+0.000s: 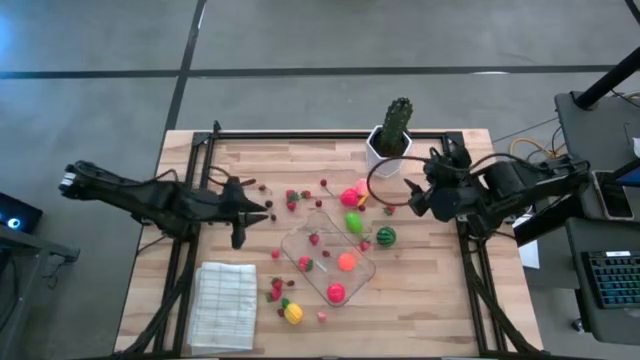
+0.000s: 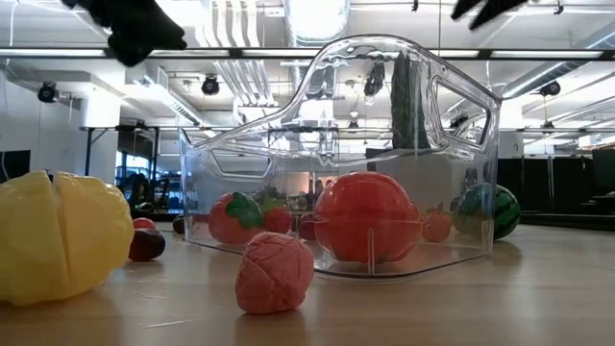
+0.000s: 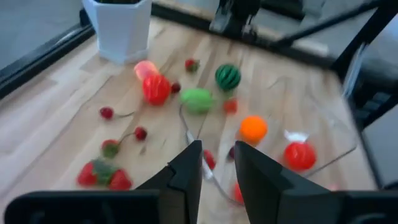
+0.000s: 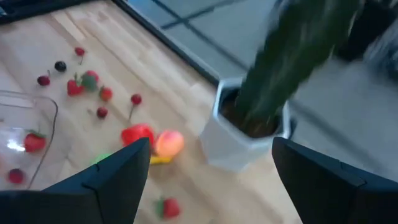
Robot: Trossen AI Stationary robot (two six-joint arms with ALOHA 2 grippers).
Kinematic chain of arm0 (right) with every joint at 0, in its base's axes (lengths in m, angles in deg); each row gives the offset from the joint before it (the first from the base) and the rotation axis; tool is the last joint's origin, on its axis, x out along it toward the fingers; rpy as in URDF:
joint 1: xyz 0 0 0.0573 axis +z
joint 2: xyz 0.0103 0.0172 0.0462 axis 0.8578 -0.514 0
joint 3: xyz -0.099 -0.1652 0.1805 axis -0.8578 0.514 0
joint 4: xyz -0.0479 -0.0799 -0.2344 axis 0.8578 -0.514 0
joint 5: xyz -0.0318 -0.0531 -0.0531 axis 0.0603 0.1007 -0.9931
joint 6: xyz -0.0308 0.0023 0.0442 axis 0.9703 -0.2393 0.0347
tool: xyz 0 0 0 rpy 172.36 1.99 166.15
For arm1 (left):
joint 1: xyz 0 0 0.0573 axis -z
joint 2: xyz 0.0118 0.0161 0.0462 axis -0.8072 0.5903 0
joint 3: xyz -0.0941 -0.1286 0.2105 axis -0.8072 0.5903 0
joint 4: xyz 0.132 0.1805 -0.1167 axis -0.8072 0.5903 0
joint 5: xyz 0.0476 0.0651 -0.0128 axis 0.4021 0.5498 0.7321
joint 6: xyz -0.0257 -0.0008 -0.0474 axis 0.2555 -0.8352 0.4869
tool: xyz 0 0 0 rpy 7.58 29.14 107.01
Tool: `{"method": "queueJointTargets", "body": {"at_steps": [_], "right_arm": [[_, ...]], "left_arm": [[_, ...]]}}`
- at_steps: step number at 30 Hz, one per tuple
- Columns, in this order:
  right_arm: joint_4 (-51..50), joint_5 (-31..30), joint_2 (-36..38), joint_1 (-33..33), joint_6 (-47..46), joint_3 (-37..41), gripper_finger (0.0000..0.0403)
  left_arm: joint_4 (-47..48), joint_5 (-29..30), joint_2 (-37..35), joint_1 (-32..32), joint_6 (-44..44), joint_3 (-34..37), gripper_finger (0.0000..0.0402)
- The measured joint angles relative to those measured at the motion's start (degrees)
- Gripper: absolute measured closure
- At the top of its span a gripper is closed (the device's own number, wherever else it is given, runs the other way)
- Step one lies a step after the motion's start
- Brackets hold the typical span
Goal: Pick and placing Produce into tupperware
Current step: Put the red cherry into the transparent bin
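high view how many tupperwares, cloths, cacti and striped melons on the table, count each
tupperware: 1
cloth: 1
cactus: 1
striped melon: 1
total: 4

Grey concrete floor (image 1: 300, 40) with dark seams, white ceiling ducts (image 2: 231, 24), keyboard (image 1: 612, 282) on side desk.

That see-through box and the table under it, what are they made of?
The tupperware looks like clear, glossy plastic: fruits and the room show through its walls, and its edges catch highlights. The table appears to be pale wood planks, matt, with visible grain and seams; it could also be a wood-look surface.
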Motion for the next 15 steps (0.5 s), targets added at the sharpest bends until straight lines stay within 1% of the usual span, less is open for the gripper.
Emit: {"method": "queueJointTargets", "body": {"at_steps": [3, 6, 8, 11, 13, 15], "right_arm": [[4.90, 2.68, 3.29, 0.08, -6.19, 6.60, 0.0076], [11.71, 3.86, 5.97, 0.08, -7.22, 10.83, 0.0076], [15.29, 3.68, 7.13, 0.08, -5.76, 13.04, 0.0077], [16.69, 3.74, 8.41, 0.06, -2.98, 16.70, 0.0077], [16.66, 4.35, 9.51, 0.06, -3.40, 19.43, 0.0077], [16.64, 5.09, 10.48, 0.06, -6.66, 21.76, 0.0077]], "left_arm": [[-8.54, 0.28, -3.92, 0.00, 1.46, 7.24, 0.0321], [-13.88, 1.32, -7.03, 0.00, 0.98, 11.39, 0.0321], [-13.76, 2.34, -8.95, 0.00, 0.77, 13.03, 0.0321], [-14.36, 2.60, -11.44, 0.00, 0.88, 15.71, 0.0321], [-14.37, 2.61, -13.07, 0.00, 0.91, 17.56, 0.0321], [-14.41, 3.00, -14.37, 0.00, 1.05, 19.42, 0.0321]]}}
